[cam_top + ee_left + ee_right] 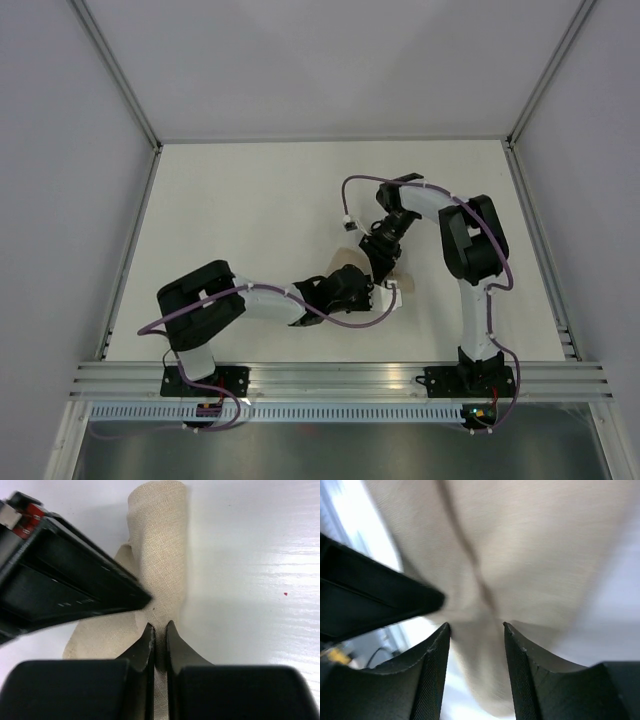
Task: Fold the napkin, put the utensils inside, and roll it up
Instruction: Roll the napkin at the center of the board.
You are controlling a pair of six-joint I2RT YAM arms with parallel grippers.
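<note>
Pinching beige woven cloth napkin [161, 545]: your left hand [160, 628], fingers pressed on fabric. Your right hand [475, 626] spread astride same cloth. White bench [250, 555] beneath.

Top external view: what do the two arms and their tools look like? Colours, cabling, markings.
Left arm and right arm: white links with bulky black joint housings. A purple cable loops loosely along each. Left tool and right tool: matte black, each with two wedge-shaped fingers; the right tool's have finely ribbed inner faces. No readable markings.
</note>
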